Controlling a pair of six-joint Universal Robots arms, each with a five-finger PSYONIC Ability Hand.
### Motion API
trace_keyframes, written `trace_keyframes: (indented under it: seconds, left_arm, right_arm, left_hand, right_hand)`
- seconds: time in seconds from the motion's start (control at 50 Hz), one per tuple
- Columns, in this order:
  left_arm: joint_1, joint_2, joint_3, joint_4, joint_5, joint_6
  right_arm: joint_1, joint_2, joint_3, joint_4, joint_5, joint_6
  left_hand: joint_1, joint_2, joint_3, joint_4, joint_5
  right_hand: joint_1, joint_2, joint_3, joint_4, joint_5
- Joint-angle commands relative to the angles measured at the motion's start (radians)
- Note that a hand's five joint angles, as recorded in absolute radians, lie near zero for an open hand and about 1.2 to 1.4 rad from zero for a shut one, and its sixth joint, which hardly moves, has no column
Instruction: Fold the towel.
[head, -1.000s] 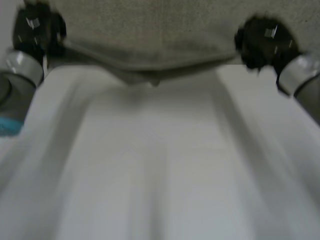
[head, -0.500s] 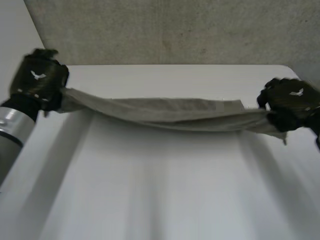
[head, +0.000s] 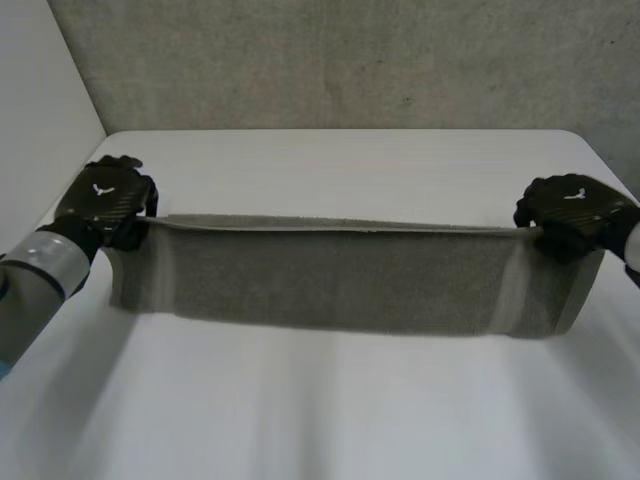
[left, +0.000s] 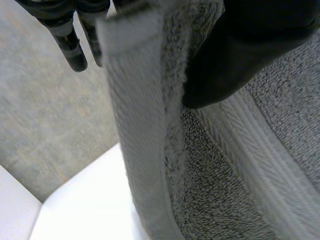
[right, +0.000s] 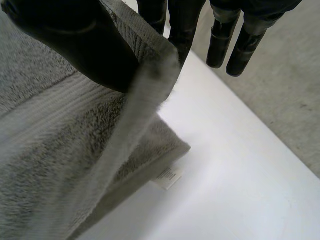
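Hanging as a long grey band over the middle of the table, the towel (head: 340, 275) runs from nine o'clock to three o'clock in the head view. Its upper edge is pulled taut and its lower part reaches the white table (head: 330, 410) (the right wrist view has a doubled layer lying flat there, a small label (right: 169, 177) poking out at its corner). The left hand (head: 105, 200) pinches the upper corner at the nine o'clock end, thumb (left: 235, 55) pressed on one face of the cloth and fingers (left: 70, 45) behind the hem; the right hand (head: 572, 210) pinches the three o'clock corner likewise. I judge the step to be laying the held edge over the part at rest. Done well, both hands travel level and at one pace, with enough tension that the edge lands straight and corners meet, letting go only once the cloth lies flat. Of things that bear others, the table and both hands do, and they bear the towel.
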Motion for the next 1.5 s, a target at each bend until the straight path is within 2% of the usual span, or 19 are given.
trace_keyframes:
  seconds: [0.02, 0.26, 0.48, 0.7, 0.72, 0.74, 0.76, 0.78, 0.8, 0.82, 0.84, 0.88, 0.96, 1.04, 1.2, 1.24, 1.3, 1.34, 1.5]
  left_arm:
    - [-0.004, -0.201, 0.180, -0.009, -0.007, 0.027]
    - [-0.013, -0.423, 0.416, -0.055, -0.012, 0.029]
    - [-0.015, -0.515, 0.499, -0.055, -0.044, 0.029]
    - [-0.018, -0.558, 0.544, -0.056, -0.075, 0.066]
    - [-0.019, -0.558, 0.545, -0.056, -0.090, 0.078]
    - [-0.021, -0.558, 0.544, -0.055, -0.114, 0.090]
    - [-0.021, -0.558, 0.544, -0.055, -0.115, 0.090]
    - [-0.025, -0.558, 0.544, -0.055, -0.144, 0.104]
    - [-0.031, -0.556, 0.544, -0.055, -0.173, 0.116]
    - [-0.031, -0.556, 0.544, -0.055, -0.173, 0.116]
    - [-0.036, -0.555, 0.542, -0.055, -0.200, 0.127]
    - [-0.042, -0.553, 0.542, -0.055, -0.221, 0.138]
    - [-0.057, -0.532, 0.530, -0.055, -0.254, 0.156]
    - [-0.061, -0.501, 0.513, -0.058, -0.256, 0.156]
    - [-0.061, -0.377, 0.401, -0.061, -0.257, 0.147]
    - [-0.061, -0.338, 0.364, -0.061, -0.257, 0.144]
    - [-0.061, -0.257, 0.278, -0.059, -0.251, 0.130]
    - [-0.059, -0.175, 0.188, -0.052, -0.245, 0.104]
    - [-0.057, -0.062, 0.029, -0.007, -0.230, -0.003]
  right_arm:
    - [0.050, 0.130, -0.111, -0.015, 0.054, -0.013]
    - [0.119, 0.281, -0.205, -0.246, 0.097, 0.063]
    - [0.153, 0.423, -0.321, -0.253, 0.127, 0.062]
    - [0.160, 0.465, -0.352, -0.269, 0.139, 0.062]
    - [0.160, 0.465, -0.352, -0.270, 0.140, 0.062]
    - [0.162, 0.468, -0.352, -0.276, 0.141, 0.060]
    - [0.163, 0.471, -0.350, -0.282, 0.140, 0.060]
    - [0.163, 0.471, -0.350, -0.282, 0.140, 0.060]
    - [0.165, 0.470, -0.350, -0.291, 0.138, 0.060]
    - [0.165, 0.469, -0.350, -0.291, 0.138, 0.060]
    - [0.168, 0.468, -0.350, -0.302, 0.138, 0.062]
    - [0.169, 0.463, -0.350, -0.316, 0.138, 0.062]
    - [0.180, 0.431, -0.337, -0.360, 0.138, 0.074]
    - [0.182, 0.396, -0.318, -0.391, 0.140, 0.099]
    - [0.168, 0.235, -0.205, -0.451, 0.155, 0.217]
    - [0.163, 0.128, -0.104, -0.438, 0.158, 0.267]
    - [0.151, 0.071, -0.039, -0.424, 0.155, 0.289]
    - [0.124, -0.018, 0.075, -0.371, 0.149, 0.306]
    - [0.099, -0.060, 0.260, -0.291, 0.152, 0.292]
  left_hand:
    - [0.094, 0.046, -0.058, -0.066, 0.064]
    - [0.094, 0.046, -0.058, -0.066, 0.064]
    - [0.094, 0.046, -0.058, -0.066, 0.064]
    - [0.094, 0.046, -0.058, -0.066, 0.064]
    - [0.007, -0.041, -0.058, -0.066, -0.023]
    - [-0.281, -0.330, -0.058, -0.066, -0.312]
    - [-0.284, -0.333, -0.058, -0.066, -0.315]
    - [-0.502, -0.551, -0.058, -0.066, -0.533]
    - [-0.667, -0.716, -0.058, -0.066, -0.698]
    - [-0.669, -0.717, -0.058, -0.066, -0.699]
    - [-0.791, -0.839, -0.058, -0.066, -0.821]
    - [-0.857, -0.905, -0.058, -0.066, -0.887]
    - [-0.956, -1.005, -0.058, -0.066, -0.987]
    - [-0.957, -1.005, -0.058, -0.066, -0.987]
    - [-0.939, -0.988, -0.058, -0.066, -0.969]
    - [-0.930, -0.979, -0.058, -0.066, -0.961]
    - [-0.930, -0.979, -0.058, -0.066, -0.961]
    - [-0.930, -0.979, -0.058, -0.066, -0.961]
    - [-0.883, -0.932, -0.058, -0.066, -0.914]
  right_hand:
    - [0.065, 0.071, -0.053, -0.076, 0.050]
    - [0.065, 0.071, -0.053, -0.076, 0.050]
    - [0.065, 0.071, -0.053, -0.076, 0.050]
    - [0.043, 0.049, -0.053, -0.076, 0.027]
    - [0.043, 0.049, -0.053, -0.076, 0.027]
    - [-0.251, -0.245, -0.053, -0.076, -0.266]
    - [-0.570, -0.564, -0.053, -0.076, -0.586]
    - [-0.573, -0.568, -0.053, -0.076, -0.589]
    - [-0.937, -0.931, -0.053, -0.076, -0.953]
    - [-0.940, -0.935, -0.053, -0.076, -0.956]
    - [-1.156, -1.150, -0.053, -0.076, -1.172]
    - [-1.156, -1.150, -0.053, -0.076, -1.172]
    - [-1.156, -1.150, -0.053, -0.076, -1.172]
    - [-1.156, -1.150, -0.053, -0.076, -1.172]
    - [-1.156, -1.150, -0.053, -0.076, -1.172]
    - [-1.156, -1.150, -0.053, -0.076, -1.172]
    - [-1.156, -1.150, -0.053, -0.076, -1.172]
    - [-1.156, -1.150, -0.053, -0.076, -1.172]
    - [-1.156, -1.150, -0.053, -0.076, -1.172]
